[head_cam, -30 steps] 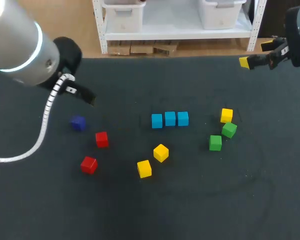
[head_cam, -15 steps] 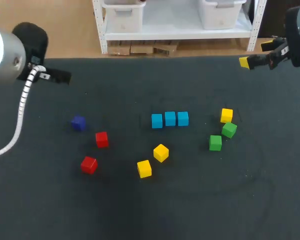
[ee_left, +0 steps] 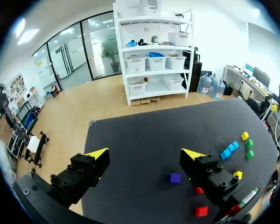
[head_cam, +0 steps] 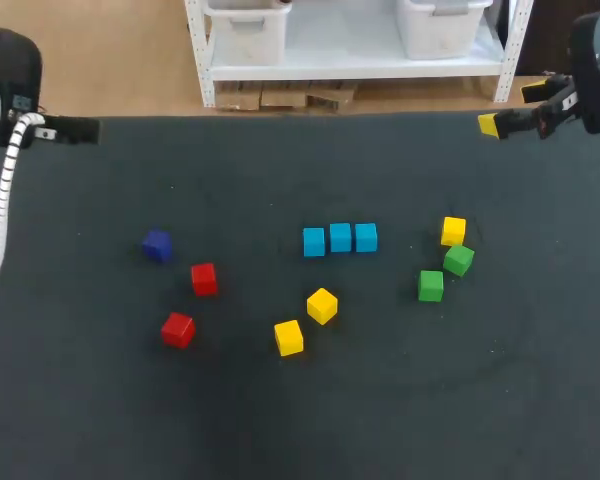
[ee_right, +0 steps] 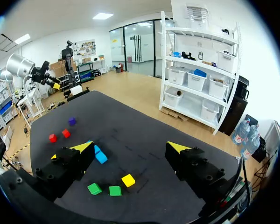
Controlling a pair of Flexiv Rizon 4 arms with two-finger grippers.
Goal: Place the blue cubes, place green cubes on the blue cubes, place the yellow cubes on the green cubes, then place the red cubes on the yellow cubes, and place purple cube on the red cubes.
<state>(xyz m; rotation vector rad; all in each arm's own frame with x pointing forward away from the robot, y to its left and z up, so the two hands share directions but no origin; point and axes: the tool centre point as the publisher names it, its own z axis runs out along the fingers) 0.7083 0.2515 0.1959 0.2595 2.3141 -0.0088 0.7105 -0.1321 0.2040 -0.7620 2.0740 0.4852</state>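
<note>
Left fingers (ee_left: 91,164) and right fingers (ee_right: 72,158) both stand wide apart and hold nothing, each pair at its own far corner of the worktop (head_cam: 280,430). Nearest the right fingers, ahead of them and roughly between them in the right wrist view, lie the green cubes (head_cam: 431,286), two in number, close together but apart, with a single yellow cube (head_cam: 453,231) just beyond. Further toward the middle, the blue cubes (head_cam: 340,238) form a row of three, side by side, with the long axis running across the worktop from left to right; nothing rests on them yet. Two more yellow cubes (head_cam: 321,305) sit in front of this row. On the left half lie the red cubes (head_cam: 203,278) and, beyond them, the purple cube (head_cam: 157,245), the things closest to the left fingers. The green layer appears due next, and the right arm is judged the nearer, its carry running leftward to the row.
</note>
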